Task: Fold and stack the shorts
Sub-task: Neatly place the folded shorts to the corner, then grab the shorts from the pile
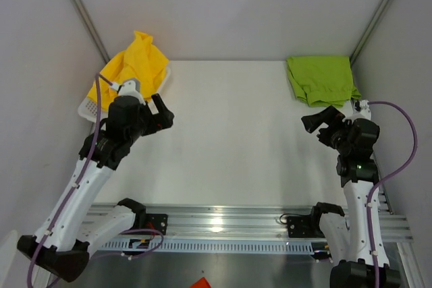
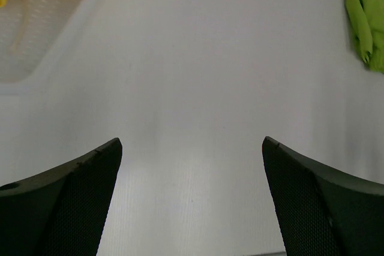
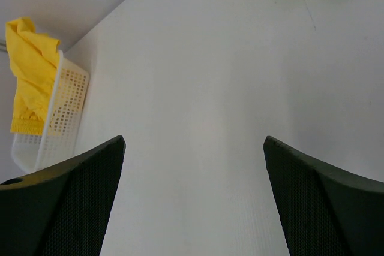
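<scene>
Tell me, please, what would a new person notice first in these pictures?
Two bright garments stand out: the yellow shorts draped over the white mesh basket at the far left, the lime green shorts lying on the table at the far right. The left end effector and right end effector are open and empty.

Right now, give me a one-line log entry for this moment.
left fingers: open, empty | right fingers: open, empty | yellow shorts: draped over basket, far left | green shorts: lying far right
</scene>
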Motion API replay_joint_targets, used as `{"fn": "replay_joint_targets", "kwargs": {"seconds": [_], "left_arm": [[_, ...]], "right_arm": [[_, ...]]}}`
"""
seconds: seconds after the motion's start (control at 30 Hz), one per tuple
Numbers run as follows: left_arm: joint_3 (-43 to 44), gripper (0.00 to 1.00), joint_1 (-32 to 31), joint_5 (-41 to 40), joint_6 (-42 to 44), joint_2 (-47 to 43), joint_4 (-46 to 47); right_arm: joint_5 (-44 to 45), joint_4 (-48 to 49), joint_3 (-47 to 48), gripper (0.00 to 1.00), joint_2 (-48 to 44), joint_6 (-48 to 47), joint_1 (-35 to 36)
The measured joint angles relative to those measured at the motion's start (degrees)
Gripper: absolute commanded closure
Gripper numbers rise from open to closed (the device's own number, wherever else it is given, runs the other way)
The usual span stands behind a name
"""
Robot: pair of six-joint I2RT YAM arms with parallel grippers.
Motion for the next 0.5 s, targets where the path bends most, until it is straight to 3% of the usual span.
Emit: {"fn": "replay_joint_targets", "kwargs": {"seconds": [0.27,0.5], "left_arm": [[8.7,0.01,20.7,5.0,-0.2,12.2,1.3],[16.3,0.05,29.5,6.4,-2.3,30.8,3.9]], "right_arm": [[-1.2,-0.2,-0.7,0.01,-0.2,-0.6,2.3],[-2.7,-0.1,-1.1,0.01,0.9,-1.4,2.6]]}}
